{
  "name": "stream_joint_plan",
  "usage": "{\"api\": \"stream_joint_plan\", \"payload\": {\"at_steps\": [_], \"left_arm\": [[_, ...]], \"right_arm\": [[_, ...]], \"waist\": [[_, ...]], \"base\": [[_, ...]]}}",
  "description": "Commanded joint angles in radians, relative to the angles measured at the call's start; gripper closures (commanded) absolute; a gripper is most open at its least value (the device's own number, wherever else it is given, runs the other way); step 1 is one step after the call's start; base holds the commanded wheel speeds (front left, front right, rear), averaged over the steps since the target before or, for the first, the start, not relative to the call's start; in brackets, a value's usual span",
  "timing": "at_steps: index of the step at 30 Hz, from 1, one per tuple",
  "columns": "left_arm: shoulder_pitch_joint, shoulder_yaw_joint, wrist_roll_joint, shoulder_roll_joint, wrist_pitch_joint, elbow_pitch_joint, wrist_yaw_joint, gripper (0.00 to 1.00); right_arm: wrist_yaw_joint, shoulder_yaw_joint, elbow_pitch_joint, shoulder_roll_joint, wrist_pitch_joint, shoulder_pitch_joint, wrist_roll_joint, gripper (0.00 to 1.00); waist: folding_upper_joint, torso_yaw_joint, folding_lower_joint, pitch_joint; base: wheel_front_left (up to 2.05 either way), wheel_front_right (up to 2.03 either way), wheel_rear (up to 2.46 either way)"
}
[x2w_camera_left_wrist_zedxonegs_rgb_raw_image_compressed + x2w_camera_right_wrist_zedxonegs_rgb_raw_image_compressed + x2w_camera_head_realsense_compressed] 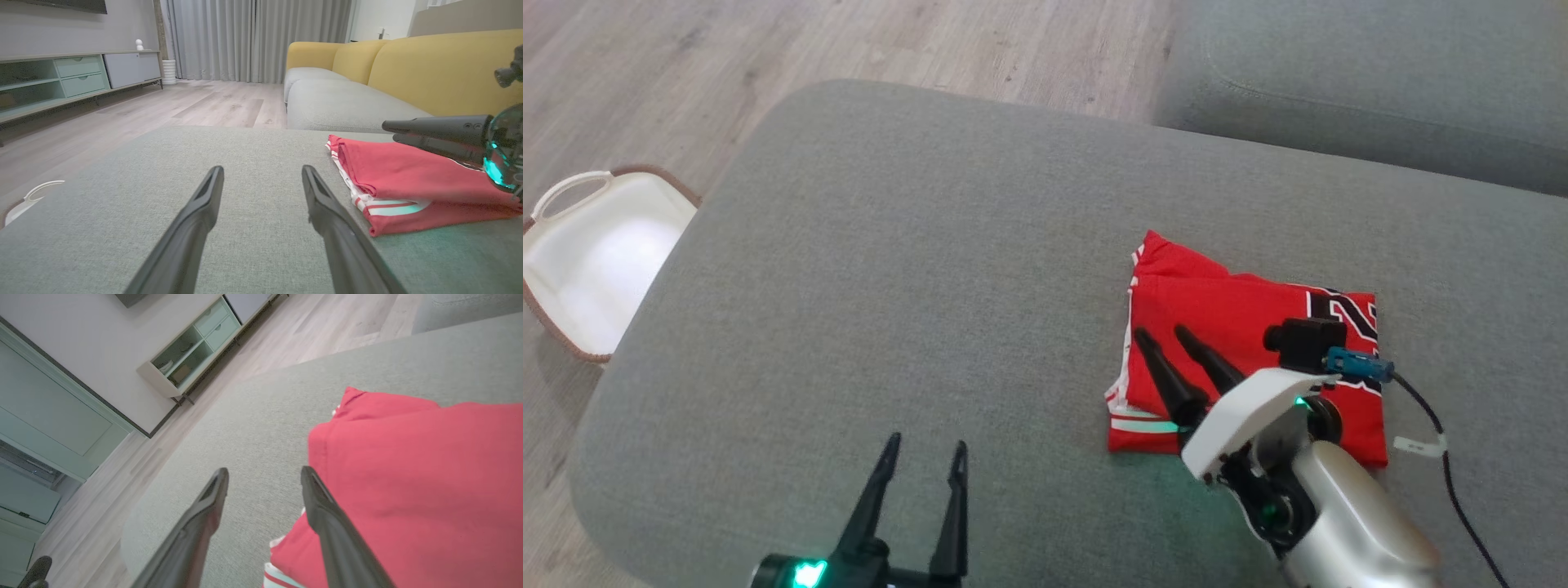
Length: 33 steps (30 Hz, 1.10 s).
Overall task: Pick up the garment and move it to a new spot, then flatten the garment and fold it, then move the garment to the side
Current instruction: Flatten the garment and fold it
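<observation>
The garment (1250,343) is a red jersey with white trim and dark lettering. It lies folded into a small rectangle on the right part of the grey cushion (915,269). My right gripper (1160,331) hovers over its left edge, open, with nothing between the fingers. In the right wrist view the right gripper (265,471) shows bare cushion in its gap, and one finger lies over the garment (412,477). My left gripper (928,445) stands open near the front edge, well left of the garment. In the left wrist view the left gripper (262,169) points across the cushion, with the garment (408,179) to its right.
A white basket (596,261) with a brown rim stands on the wood floor off the cushion's left side. A second grey seat (1380,82) lies beyond at the top right. A yellow sofa back (429,69) and a low cabinet (61,77) stand farther off.
</observation>
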Motion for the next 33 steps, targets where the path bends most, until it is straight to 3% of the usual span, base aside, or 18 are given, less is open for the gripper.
{"api": "stream_joint_plan", "payload": {"at_steps": [1, 3, 5, 11, 19, 25, 33], "left_arm": [[-0.049, 0.049, 0.005, -0.018, -0.008, -0.037, 0.008, 0.00], [-0.043, 0.067, 0.001, -0.024, -0.008, -0.042, 0.014, 0.00], [-0.024, 0.099, -0.009, -0.031, -0.008, -0.053, 0.021, 0.00], [0.010, 0.151, -0.013, -0.034, -0.008, -0.070, 0.015, 0.00], [0.073, 0.225, 0.020, -0.032, -0.008, -0.154, -0.002, 0.00], [0.131, 0.251, 0.020, -0.037, -0.008, -0.157, -0.039, 0.00], [0.155, 0.291, 0.012, -0.047, -0.008, -0.152, -0.056, 0.00]], "right_arm": [[-0.001, 0.033, -0.031, 0.012, -0.056, -0.064, -0.004, 0.00], [-0.001, 0.021, -0.033, 0.011, -0.118, -0.070, -0.036, 0.00], [-0.001, -0.004, -0.058, -0.032, -0.227, -0.051, -0.117, 0.00], [-0.001, -0.121, -0.121, -0.127, -0.358, 0.062, -0.231, 0.00], [-0.001, -0.282, -0.267, -0.166, -0.387, 0.316, -0.349, 0.00], [-0.001, -0.274, -0.326, -0.161, -0.387, 0.449, -0.384, 0.00], [-0.001, -0.292, -0.345, -0.136, -0.387, 0.478, -0.420, 0.00]], "waist": [[0.0000, -0.009, 0.0000, 0.002], [0.0000, -0.026, 0.0000, -0.006], [0.0000, -0.067, 0.0000, -0.033], [0.0000, -0.143, 0.0000, -0.072], [0.0000, -0.237, 0.0000, -0.101], [0.0000, -0.269, 0.0000, -0.117], [0.0000, -0.285, 0.0000, -0.124]], "base": [[0.00, 0.00, 0.00], [0.00, 0.00, 0.00], [0.00, 0.00, 0.00], [0.00, 0.00, 0.00], [0.00, 0.00, 0.00], [0.00, 0.00, 0.00], [0.00, 0.00, 0.00]]}}
